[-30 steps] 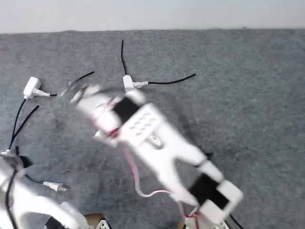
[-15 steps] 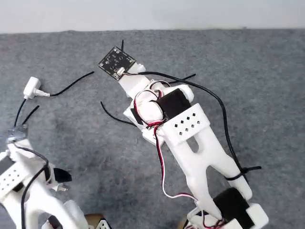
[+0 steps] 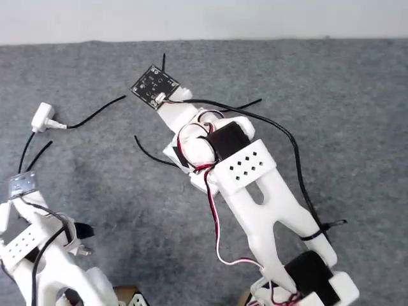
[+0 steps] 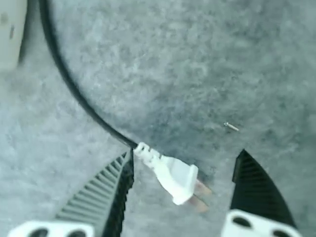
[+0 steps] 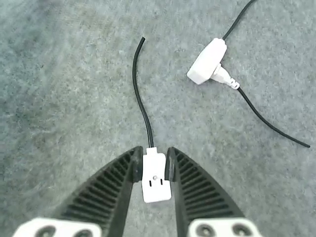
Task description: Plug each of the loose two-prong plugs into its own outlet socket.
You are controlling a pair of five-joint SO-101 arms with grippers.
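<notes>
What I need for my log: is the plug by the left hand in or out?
Out: the plug lies on the carpet, prongs bare.

In view: 2 robot arms [image 3: 255,191] [image 3: 38,261], 4 white outlet sockets [image 5: 157,183] [image 5: 206,63], 3 white plugs [image 4: 173,175] [image 5: 224,79], 1 grey mat [image 3: 357,95].

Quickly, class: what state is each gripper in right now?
Left gripper: open, straddling a loose two-prong plug.
Right gripper: nearly closed and empty, above a white outlet socket.

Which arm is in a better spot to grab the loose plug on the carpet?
Left. Its jaws stand open on either side of the loose plug. The right arm's jaws are nearly shut and empty, above a white socket.
</notes>
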